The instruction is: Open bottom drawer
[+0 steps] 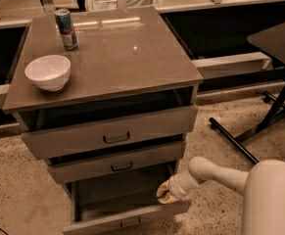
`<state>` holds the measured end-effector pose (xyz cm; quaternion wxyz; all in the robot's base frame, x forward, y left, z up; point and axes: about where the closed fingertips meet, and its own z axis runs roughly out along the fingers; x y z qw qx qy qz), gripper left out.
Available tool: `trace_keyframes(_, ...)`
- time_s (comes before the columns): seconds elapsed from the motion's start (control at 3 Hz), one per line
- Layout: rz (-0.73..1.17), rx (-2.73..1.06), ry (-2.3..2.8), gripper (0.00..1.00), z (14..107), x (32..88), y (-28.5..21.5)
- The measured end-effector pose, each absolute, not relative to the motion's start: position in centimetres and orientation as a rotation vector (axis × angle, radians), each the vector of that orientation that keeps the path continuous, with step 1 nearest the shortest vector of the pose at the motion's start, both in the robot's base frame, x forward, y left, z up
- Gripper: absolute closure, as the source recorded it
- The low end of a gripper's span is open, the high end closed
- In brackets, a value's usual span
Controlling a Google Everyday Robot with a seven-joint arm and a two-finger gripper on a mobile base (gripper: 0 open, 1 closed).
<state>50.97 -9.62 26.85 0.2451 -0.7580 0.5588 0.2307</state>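
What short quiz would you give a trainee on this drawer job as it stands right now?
1. True or false: the bottom drawer is fully shut.
2. Where is the hand? A) on the top drawer's handle B) at the right end of the bottom drawer's front C) on the floor
3. Fill in: the cabinet top holds a white bowl and a ___.

Key: 1 false, it is pulled out. 2 B. 3 can.
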Motion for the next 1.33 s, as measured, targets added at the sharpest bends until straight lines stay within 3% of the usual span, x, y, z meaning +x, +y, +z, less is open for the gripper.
trace_keyframes(0.33,0.606,-2.025,1.556,0.89,26.1,52.9,-7.3)
trace_keyframes(0.67,0.578,-1.984,1.62,1.0,22.8,54.8,-5.8)
trace_keyframes(1.33,0.541,-2.014,1.708,1.0,15.8,56.4,-4.6)
